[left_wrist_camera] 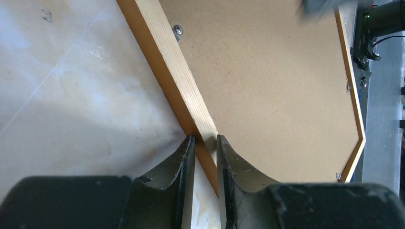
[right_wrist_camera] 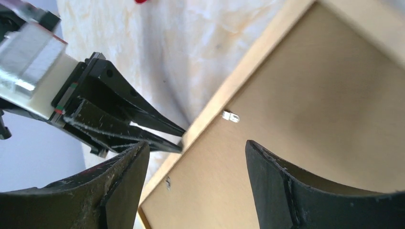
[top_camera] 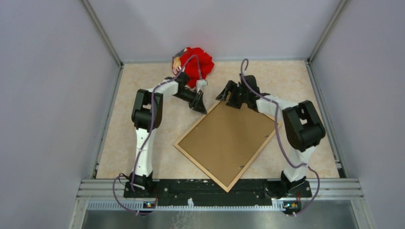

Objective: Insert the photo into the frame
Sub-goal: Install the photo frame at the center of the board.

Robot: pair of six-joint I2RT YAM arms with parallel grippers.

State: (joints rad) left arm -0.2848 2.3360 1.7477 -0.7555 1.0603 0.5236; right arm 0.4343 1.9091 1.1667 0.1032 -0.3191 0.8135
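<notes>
We find the frame [left_wrist_camera: 180, 78] lying back-up and diagonal on the counter [top_camera: 286, 81], one corner toward the arm bases, long axis unclear, left gripper [left_wrist_camera: 205, 138] jaws pinching its far-left rail, right gripper [right_wrist_camera: 196, 145] jaws spread near its far corner.

You look down on a table [top_camera: 143, 143] whose surface is pale beige with a marbled, cream-and-peach veining; three plain walls of a grey-lilac tint close it in, the back wall [top_camera: 215, 24] along its far edge, the left wall [top_camera: 43, 119] and the right wall [top_camera: 367, 95] along its sides; slim metal posts [top_camera: 102, 33] rise from the two far corners; a ribbed aluminium rail [top_camera: 100, 188] runs the whole near edge, with a dull metal sheet [top_camera: 215, 218] below it; the light you get is soft and even, leaving faint bright patches on the surface.
</notes>
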